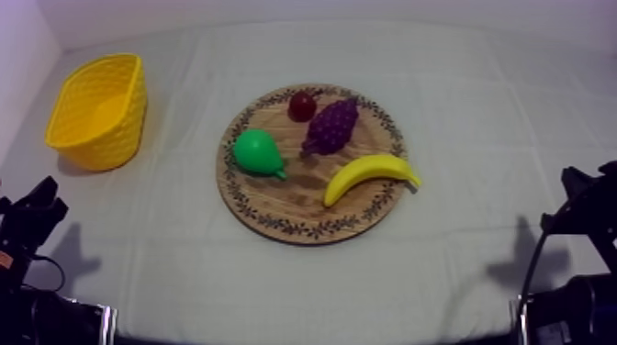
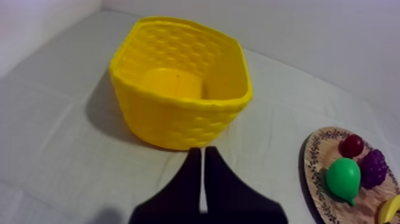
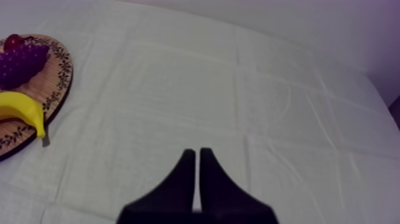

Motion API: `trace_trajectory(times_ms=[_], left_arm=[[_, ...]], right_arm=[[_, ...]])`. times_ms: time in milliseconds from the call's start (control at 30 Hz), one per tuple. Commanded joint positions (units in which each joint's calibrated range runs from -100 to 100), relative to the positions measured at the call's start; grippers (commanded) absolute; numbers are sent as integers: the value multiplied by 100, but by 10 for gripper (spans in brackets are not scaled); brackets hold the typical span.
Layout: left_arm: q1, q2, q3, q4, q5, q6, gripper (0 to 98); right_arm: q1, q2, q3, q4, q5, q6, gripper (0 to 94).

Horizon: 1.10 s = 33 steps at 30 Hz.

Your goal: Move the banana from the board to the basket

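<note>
Top view: high above near edge of cloth (image 1: 477,119), slanting down toward far side, whole cloth seen. Left wrist view: low behind left gripper (image 2: 202,150), close to yellow basket (image 2: 178,128). Right wrist view: low behind right gripper (image 3: 197,152), facing cloth right of wooden board (image 3: 62,77) — board shared by all three.

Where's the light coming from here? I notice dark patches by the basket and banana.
Top view: likely from overhead, since the yellow basket and the banana throw only short shadows close against them, onto the cloth and the wooden board. Left wrist view: the basket's shadow falls on its side away from the board. Right wrist view: a small dark shadow beside the banana's tip.
</note>
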Motion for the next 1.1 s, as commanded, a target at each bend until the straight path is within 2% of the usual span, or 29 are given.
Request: trace_trajectory(times_ms=[0,1067], left_arm=[[18,1,-2,1,-2,13,1],[-1,1,-2,1,-2,-52,1]], right_arm=[[2,-4,-3,0,-1,6,6],[2,-4,-3,0,-1,1,6]])
